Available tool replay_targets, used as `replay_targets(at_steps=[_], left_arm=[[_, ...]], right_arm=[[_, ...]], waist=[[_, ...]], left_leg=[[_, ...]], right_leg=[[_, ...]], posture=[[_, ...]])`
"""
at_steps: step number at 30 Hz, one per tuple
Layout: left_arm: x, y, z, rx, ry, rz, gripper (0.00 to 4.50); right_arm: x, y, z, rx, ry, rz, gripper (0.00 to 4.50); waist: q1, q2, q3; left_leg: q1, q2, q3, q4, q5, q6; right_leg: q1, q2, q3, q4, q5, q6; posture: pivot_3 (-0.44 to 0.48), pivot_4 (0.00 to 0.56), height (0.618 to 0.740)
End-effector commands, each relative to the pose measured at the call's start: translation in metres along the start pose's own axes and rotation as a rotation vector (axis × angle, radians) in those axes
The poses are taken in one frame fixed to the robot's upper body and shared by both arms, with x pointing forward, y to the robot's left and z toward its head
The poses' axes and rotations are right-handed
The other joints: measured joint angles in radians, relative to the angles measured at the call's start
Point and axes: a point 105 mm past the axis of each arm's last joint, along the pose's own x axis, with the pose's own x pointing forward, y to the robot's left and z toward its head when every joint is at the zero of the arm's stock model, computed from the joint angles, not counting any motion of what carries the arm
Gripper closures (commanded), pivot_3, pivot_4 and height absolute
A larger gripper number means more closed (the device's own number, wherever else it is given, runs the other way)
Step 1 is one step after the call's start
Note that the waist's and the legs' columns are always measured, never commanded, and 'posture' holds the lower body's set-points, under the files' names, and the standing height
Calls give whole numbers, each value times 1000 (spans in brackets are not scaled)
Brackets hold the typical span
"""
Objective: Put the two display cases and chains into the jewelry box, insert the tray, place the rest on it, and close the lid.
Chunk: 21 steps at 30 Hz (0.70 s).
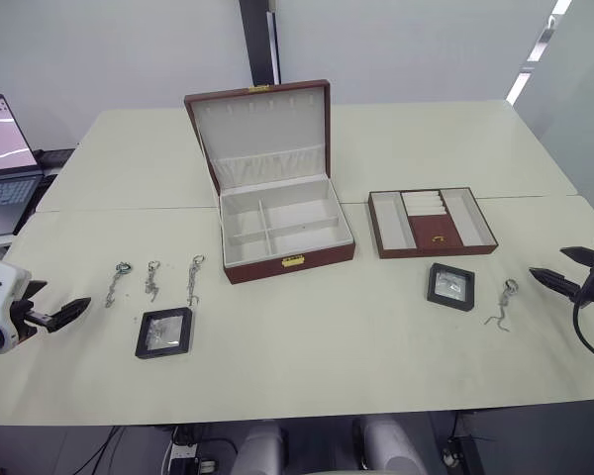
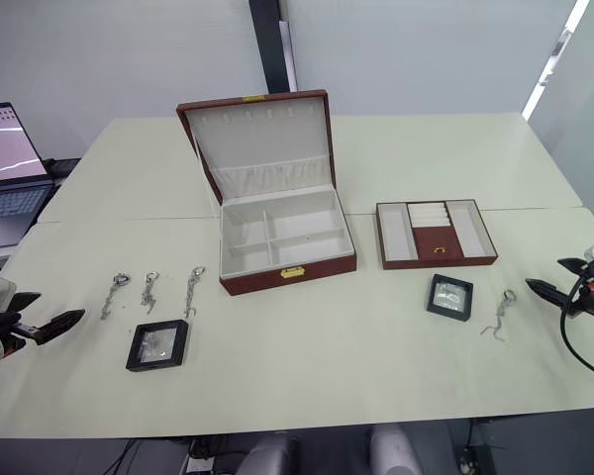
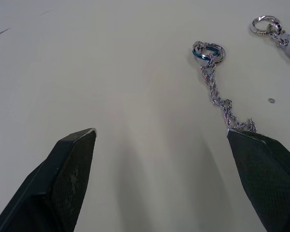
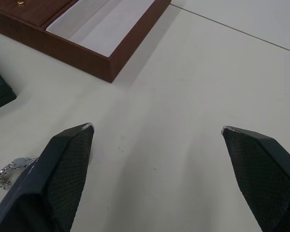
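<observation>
- The box (image 1: 287, 230) sits in the middle of the table (image 1: 307, 346) with its lid (image 1: 260, 132) standing open behind it. Its cream compartments are empty.
- The tray (image 1: 432, 222) lies on the table just to the right of the box, not touching it.
- One case (image 1: 164, 332) lies flat near the front left of the table.
- Three chains lie in a row just behind that case: the left chain (image 1: 116, 282), the middle chain (image 1: 151, 279) and the right chain (image 1: 193, 277). Each has its ring at the far end.
- The other case (image 1: 450, 286) lies in front of the tray, and the fourth chain (image 1: 501, 304) lies just to its right.
- The left gripper (image 1: 54, 307) is low at the left edge of the table, near the left chain, with its fingers wide apart and holding nothing.
- The right gripper (image 1: 561, 269) is at the right edge, near the fourth chain, also spread wide and empty.
- A laptop (image 1: 2, 163) stands open on a desk off to the left.
</observation>
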Motion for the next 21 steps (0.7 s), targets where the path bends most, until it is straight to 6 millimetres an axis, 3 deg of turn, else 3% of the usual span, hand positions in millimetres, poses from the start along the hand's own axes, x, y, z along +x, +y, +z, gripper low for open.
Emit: replay_targets(at_steps=[1, 21], left_arm=[[-5, 8, 12, 28, -37, 33, 18], [-4, 10, 10, 35, -31, 46, 18]], right_arm=[[-7, -10, 13, -39, -25, -36, 0], [-4, -9, 16, -35, -47, -36, 0]], waist=[[0, 0, 0], [0, 0, 0]], left_leg=[[0, 0, 0, 0, 0, 0], [0, 0, 0, 0, 0, 0]], right_leg=[[0, 0, 0, 0, 0, 0], [0, 0, 0, 0, 0, 0]], posture=[[0, 150, 740], [0, 150, 740]])
